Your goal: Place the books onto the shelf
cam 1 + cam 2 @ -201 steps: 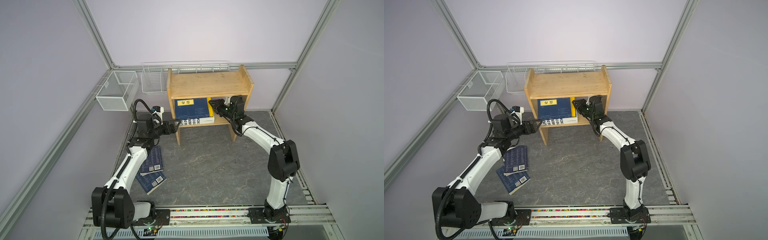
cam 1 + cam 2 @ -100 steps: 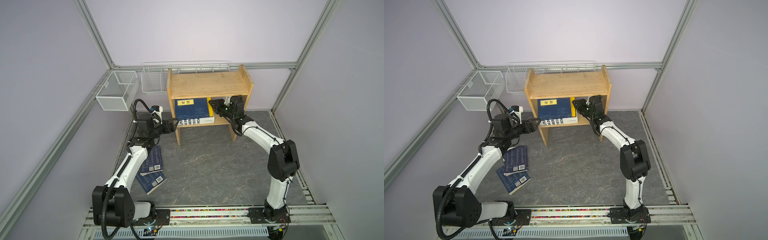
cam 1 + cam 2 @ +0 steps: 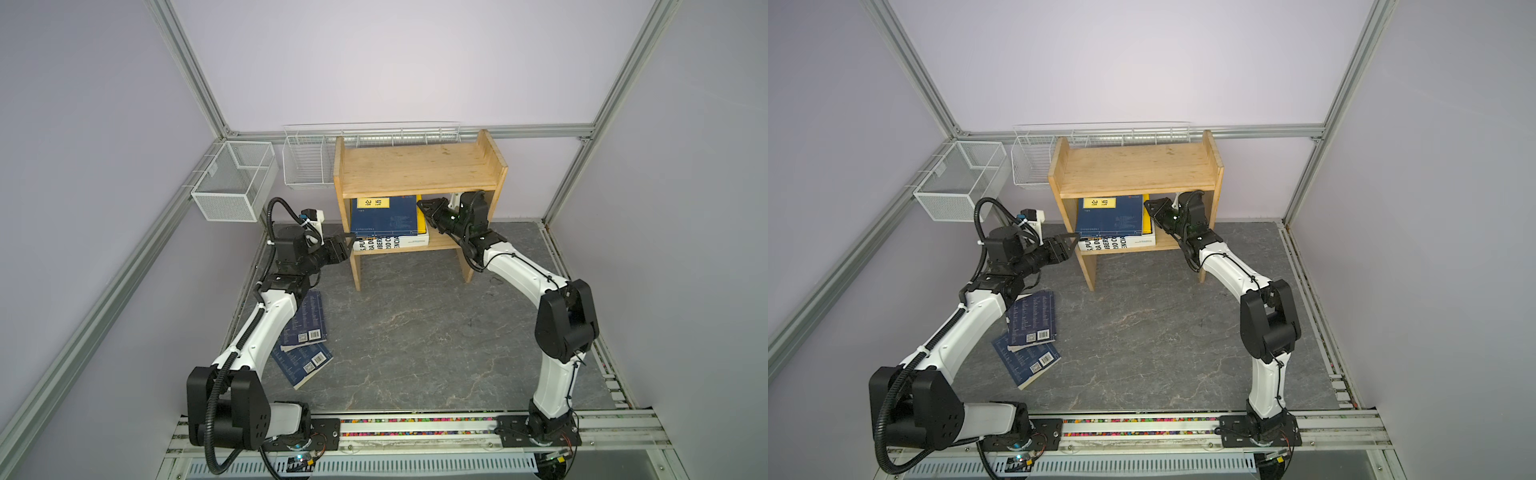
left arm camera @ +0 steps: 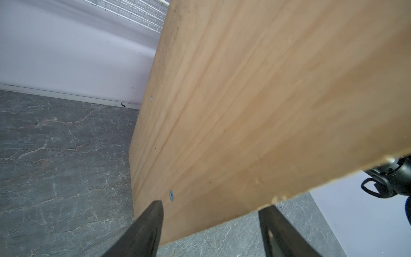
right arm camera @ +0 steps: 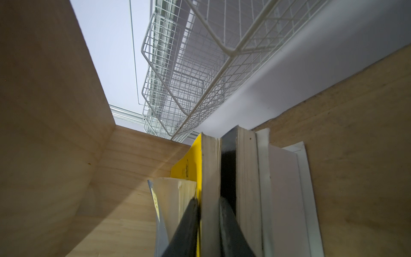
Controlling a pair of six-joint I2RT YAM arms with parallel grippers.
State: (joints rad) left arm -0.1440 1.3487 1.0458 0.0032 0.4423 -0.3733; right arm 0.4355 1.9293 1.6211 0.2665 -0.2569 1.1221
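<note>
Pose: left hand (image 3: 348, 242) apart beside shelf (image 3: 415, 170) | right hand (image 3: 424, 204) clamped on yellow book (image 5: 189, 164)

White book (image 3: 390, 243) reads "ENCIA" (rest cut off); yellow label (image 3: 372, 203) on navy book (image 3: 384, 220) reads "论语"

Shelf (image 3: 419, 170) was light pine, fine grained. Lower tier held a navy book (image 3: 384, 218), yellow label (image 3: 376, 203) at its 12 o'clock; a yellow book (image 5: 186, 166); a white book (image 3: 390, 243), bold black lettering. At 8 o'clock lay 2 navy floor books (image 3: 309, 322), white barcode patches. Floor (image 3: 415, 332) was dark grey, pale-veined. Baskets (image 3: 232, 187) were white wire.
</note>
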